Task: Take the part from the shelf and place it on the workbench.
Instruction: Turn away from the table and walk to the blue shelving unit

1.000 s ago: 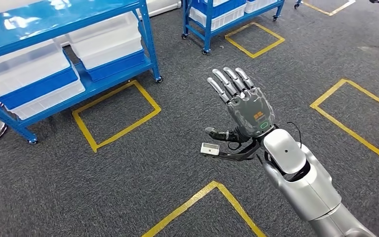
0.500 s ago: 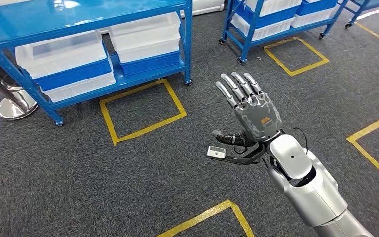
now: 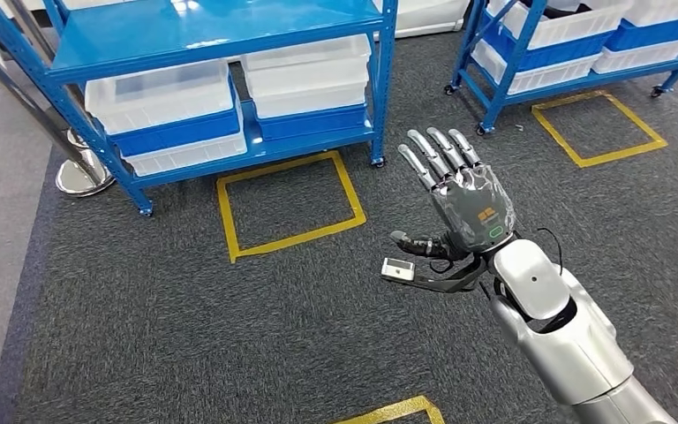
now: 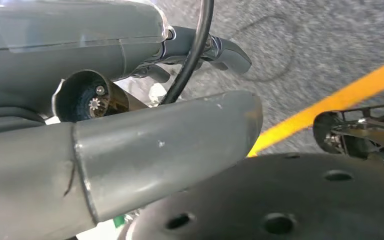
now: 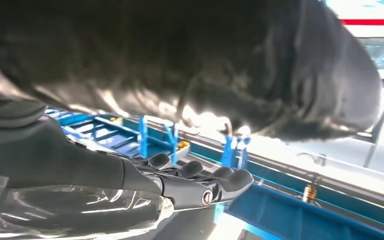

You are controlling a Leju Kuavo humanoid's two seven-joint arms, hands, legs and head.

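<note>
My right hand [image 3: 463,199] is raised in front of me over the grey carpet, fingers straight and spread, holding nothing. In the right wrist view its dark fingers [image 5: 200,185] stretch out flat toward blue shelving. A blue wheeled shelf [image 3: 221,40] stands ahead on the left, with white and blue bins [image 3: 163,102] on its lower level. I cannot make out the part among them. In the left wrist view my left hand [image 4: 160,145] hangs low over the carpet, its thumb and fingers [image 4: 225,50] lying straight with nothing in them.
A second blue shelf [image 3: 512,62] with bins stands at the back right. Yellow tape squares [image 3: 287,199] mark the carpet in front of both shelves. A chrome post base [image 3: 79,172] sits at the left end of the near shelf, where lighter floor begins.
The whole picture has shifted: the shelves and floor squares have slid to the right, so the camera has turned left. My right hand keeps the same raised, spread pose.
</note>
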